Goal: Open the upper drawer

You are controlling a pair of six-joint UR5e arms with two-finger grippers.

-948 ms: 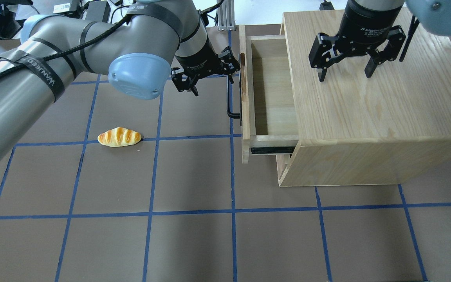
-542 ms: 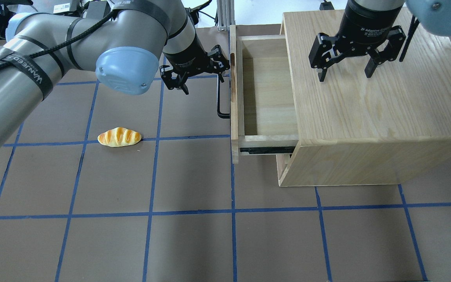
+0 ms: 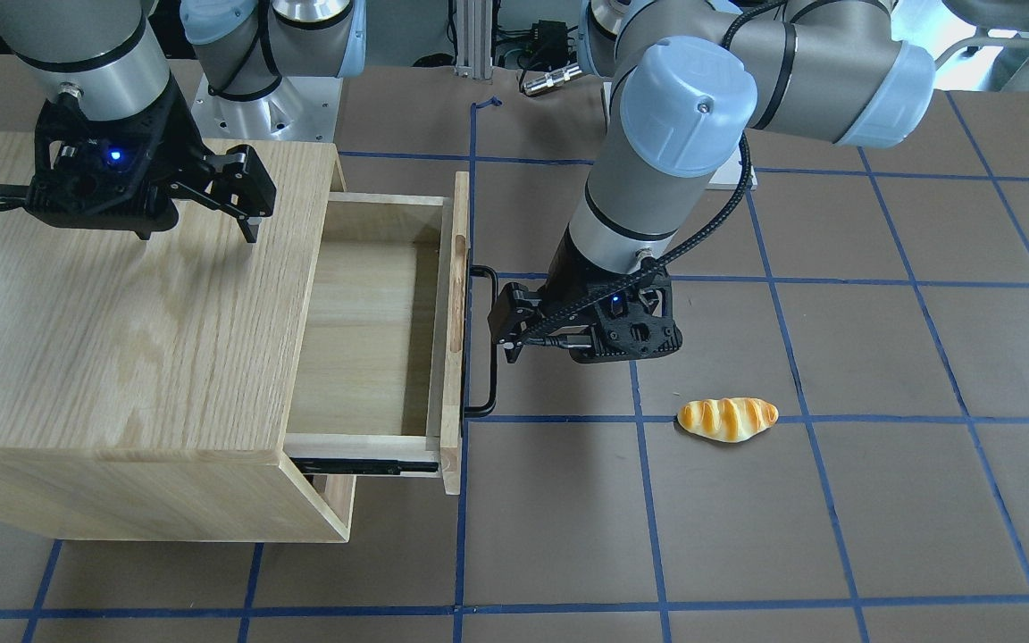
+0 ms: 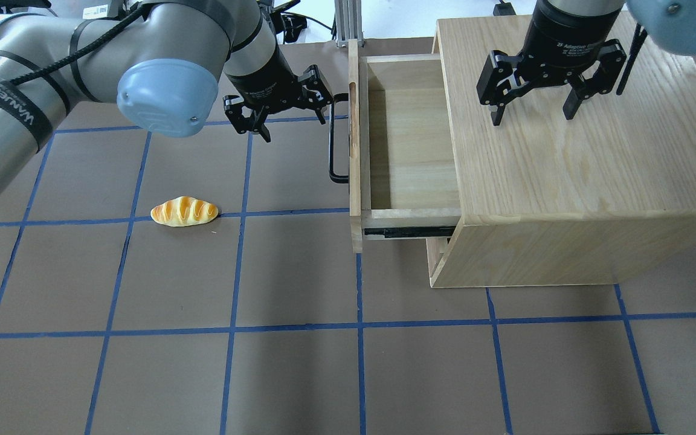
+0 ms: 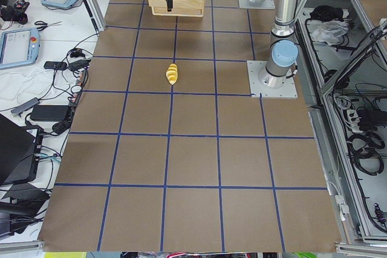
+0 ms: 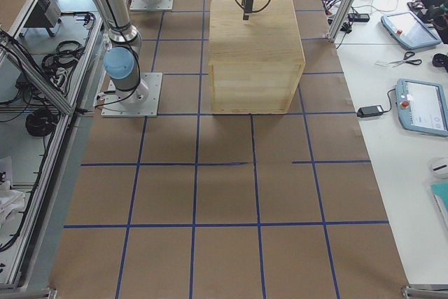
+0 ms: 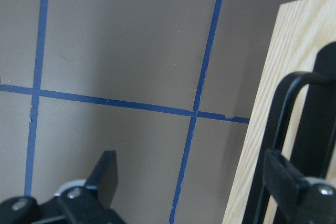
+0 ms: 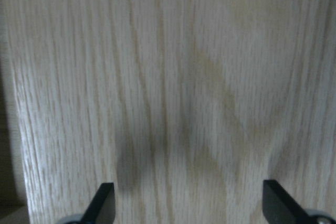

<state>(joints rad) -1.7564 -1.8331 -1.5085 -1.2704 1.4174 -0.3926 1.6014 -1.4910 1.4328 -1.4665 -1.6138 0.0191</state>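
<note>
Cabinet (image 4: 565,181) on robot's right side; upper drawer (image 4: 411,151) stands well out, inside showing. Left arm reaches in low, left gripper (image 4: 295,124) spread wide, one finger just beside black handle (image 4: 331,151). Right gripper (image 4: 532,118) spread, pointing down over cabinet top.

The upper drawer (image 4: 411,151) is a shallow light-wood box. It stands well out of the cabinet (image 4: 565,169), towards the left in the overhead view, at the upper centre of the frame. It sits level, its bare floor showing. Its front panel carries a long black bar handle (image 4: 330,145) and an elongated slot (image 4: 353,121). A black slide rail (image 4: 408,231) shows along its side.
</note>
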